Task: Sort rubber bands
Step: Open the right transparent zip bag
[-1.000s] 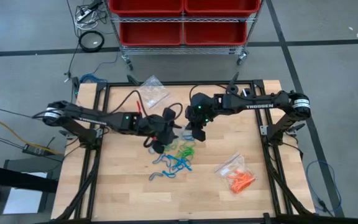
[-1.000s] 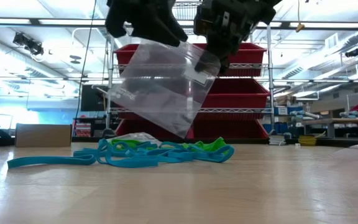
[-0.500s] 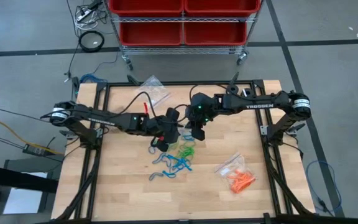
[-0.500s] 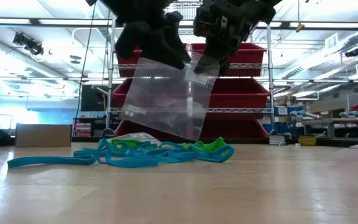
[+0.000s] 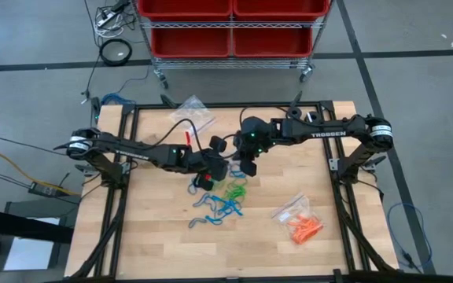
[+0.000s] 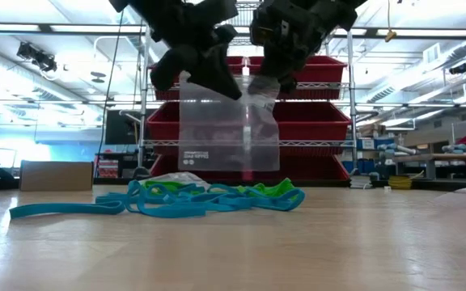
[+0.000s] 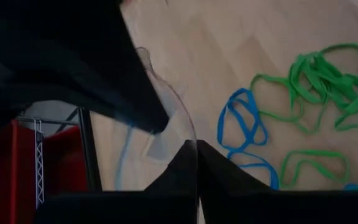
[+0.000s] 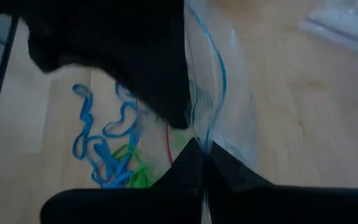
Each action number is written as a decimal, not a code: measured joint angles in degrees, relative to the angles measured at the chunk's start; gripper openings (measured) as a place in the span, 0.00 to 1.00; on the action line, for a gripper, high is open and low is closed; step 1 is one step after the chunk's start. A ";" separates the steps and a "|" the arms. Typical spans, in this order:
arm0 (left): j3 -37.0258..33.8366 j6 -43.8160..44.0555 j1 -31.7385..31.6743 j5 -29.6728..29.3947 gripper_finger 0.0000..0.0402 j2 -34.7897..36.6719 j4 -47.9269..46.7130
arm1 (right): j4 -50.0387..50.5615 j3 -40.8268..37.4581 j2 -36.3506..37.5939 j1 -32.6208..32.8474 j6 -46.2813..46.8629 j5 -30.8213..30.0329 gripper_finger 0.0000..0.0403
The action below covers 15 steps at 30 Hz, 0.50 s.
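The wooden table (image 5: 156,244) carries both dark arms, which meet near its middle, a little toward the far edge. Between them hangs a clear plastic bag (image 6: 229,121), held upright above the tabletop and clear of it in the low view. The left gripper (image 5: 215,163) has its fingers pressed together on one upper corner of that bag, and the right gripper (image 5: 248,163) pinches the other upper corner, its fingers likewise closed on the plastic; the wrist views show the bag's edge running up from between each pair of dark fingertips. A second clear bag (image 5: 193,114) lies flat near the far edge of the table, and a third bag (image 5: 293,209), which seems to hold orange bands (image 5: 303,228), rests toward the right near corner. The loose rubber bands (image 5: 220,200), blue and green, lie in a tangled heap on the table just below the hanging bag, at about the table's centre, touching neither gripper.
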<state>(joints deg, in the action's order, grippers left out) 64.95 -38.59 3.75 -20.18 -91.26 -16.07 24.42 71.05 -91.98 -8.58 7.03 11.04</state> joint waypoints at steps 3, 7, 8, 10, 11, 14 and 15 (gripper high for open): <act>0.00 -0.01 0.20 -0.14 0.02 -0.20 0.04 | -1.27 0.00 0.00 0.21 1.70 -2.88 0.00; -0.02 0.26 1.09 -0.14 0.01 -0.33 -0.84 | -1.70 0.00 0.00 0.28 3.64 -9.43 0.00; -0.02 0.31 1.33 -0.14 0.01 -0.33 -0.84 | -1.96 0.00 0.00 0.26 3.93 -10.77 0.00; 0.00 0.84 1.85 -0.13 0.01 -0.33 -1.90 | -2.64 0.00 0.00 0.37 4.77 -12.75 0.00; -0.02 1.39 1.96 -0.14 0.01 -0.33 -2.68 | -3.08 0.00 0.00 0.48 4.99 -13.46 0.00; 0.00 3.52 1.97 0.30 0.00 -0.31 -5.09 | -4.03 0.00 0.00 0.96 2.89 -12.18 0.00; 0.00 4.09 1.98 0.39 0.00 -0.31 -5.81 | -4.38 0.00 0.00 1.13 1.03 -9.62 0.01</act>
<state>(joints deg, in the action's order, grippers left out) 64.95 -34.50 5.72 -19.79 -91.57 -21.88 20.04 71.05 -91.98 -7.45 8.05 1.42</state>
